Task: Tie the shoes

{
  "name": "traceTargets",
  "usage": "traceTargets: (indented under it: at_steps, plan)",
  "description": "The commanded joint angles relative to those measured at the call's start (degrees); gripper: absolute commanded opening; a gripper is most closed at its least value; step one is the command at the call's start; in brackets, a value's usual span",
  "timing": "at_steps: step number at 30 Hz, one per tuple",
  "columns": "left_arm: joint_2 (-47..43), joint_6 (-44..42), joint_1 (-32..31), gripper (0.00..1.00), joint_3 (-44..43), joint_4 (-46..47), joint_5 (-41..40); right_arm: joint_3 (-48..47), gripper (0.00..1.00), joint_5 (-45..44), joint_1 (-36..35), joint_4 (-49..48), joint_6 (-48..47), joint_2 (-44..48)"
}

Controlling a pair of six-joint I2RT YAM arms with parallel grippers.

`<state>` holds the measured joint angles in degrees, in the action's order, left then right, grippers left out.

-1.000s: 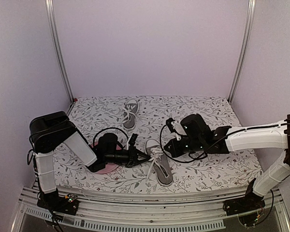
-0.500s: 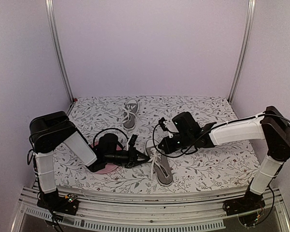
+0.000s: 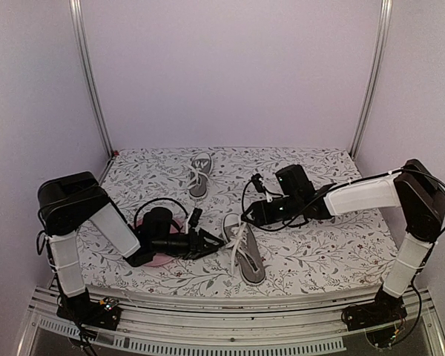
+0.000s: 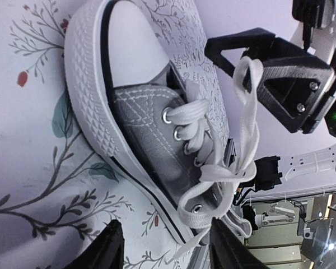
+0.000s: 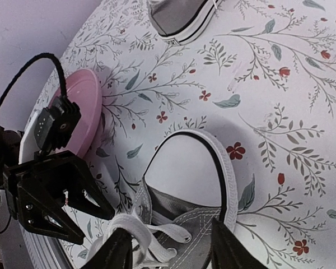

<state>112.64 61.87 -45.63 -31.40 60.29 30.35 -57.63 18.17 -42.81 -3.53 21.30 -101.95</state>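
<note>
Zero knots yet: laces (image 4: 213,168) on the near shoe (image 3: 245,252) lie loose (far shoe (image 3: 199,173), can't tell), and my left claw (image 3: 216,242) and right claw (image 3: 246,217) are both spread, holding nothing.

Grey shoes (image 3: 248,259), white laces (image 4: 193,109), pink plate (image 5: 81,112), white floral-patterned tablecloth (image 3: 319,259), lilac walls (image 3: 230,74)

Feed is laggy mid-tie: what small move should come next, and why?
Probably close the right gripper on the raised lace loop right beside it: it and the left gripper both stand open at the near sneaker, whose laces look untied.
</note>
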Motion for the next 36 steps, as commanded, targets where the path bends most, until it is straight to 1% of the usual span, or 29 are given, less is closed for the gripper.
traceTargets:
  at_steps: [1,3,5,9,13,15,17,20,22,26,32,36]
  plan:
    - [-6.2,-6.4,1.8,0.54,1.5,-4.2,-1.7,3.8,0.55,8.1,3.2,-4.7,0.1,4.5]
    - [-8.6,-11.0,1.7,0.55,0.0,-10.4,-2.8,5.7,0.6,10.6,4.9,-5.8,0.1,6.5]
    - [-11.2,-16.7,1.1,0.56,-2.3,-16.5,-4.0,7.6,0.63,12.8,6.7,-6.9,0.3,7.7]
    - [-12.8,-27.8,-1.7,0.59,-10.1,-30.0,-6.7,13.1,0.66,18.3,9.9,-12.7,1.4,8.9]
    - [-10.5,-35.9,-4.3,0.63,-18.6,-42.0,-10.0,16.5,0.66,23.7,10.6,-17.8,2.8,7.7]
    - [-9.0,-38.0,-5.0,0.65,-21.3,-45.6,-10.9,17.8,0.62,24.1,10.6,-20.0,3.5,7.1]
    - [-7.6,-39.2,-5.5,0.65,-23.3,-47.7,-10.9,18.1,0.53,24.2,10.5,-20.9,3.4,6.0]
    - [-6.4,-40.0,-6.0,0.65,-24.5,-47.6,-8.8,18.0,0.37,25.4,9.7,-21.7,2.6,4.4]
    - [-5.6,-40.7,-6.5,0.65,-25.4,-47.8,-7.6,17.8,0.33,25.3,8.8,-22.0,2.3,3.4]
    - [-5.0,-41.2,-7.0,0.65,-26.1,-49.1,-7.7,17.8,0.32,24.1,7.4,-22.0,1.8,1.6]
    - [-4.2,-40.4,-7.0,0.58,-26.2,-49.9,-9.5,17.0,0.43,23.1,6.4,-24.0,2.9,-1.7]
    - [-4.4,-39.9,-7.0,0.53,-25.9,-49.1,-10.2,15.8,0.45,22.9,6.3,-24.9,3.7,-3.4]
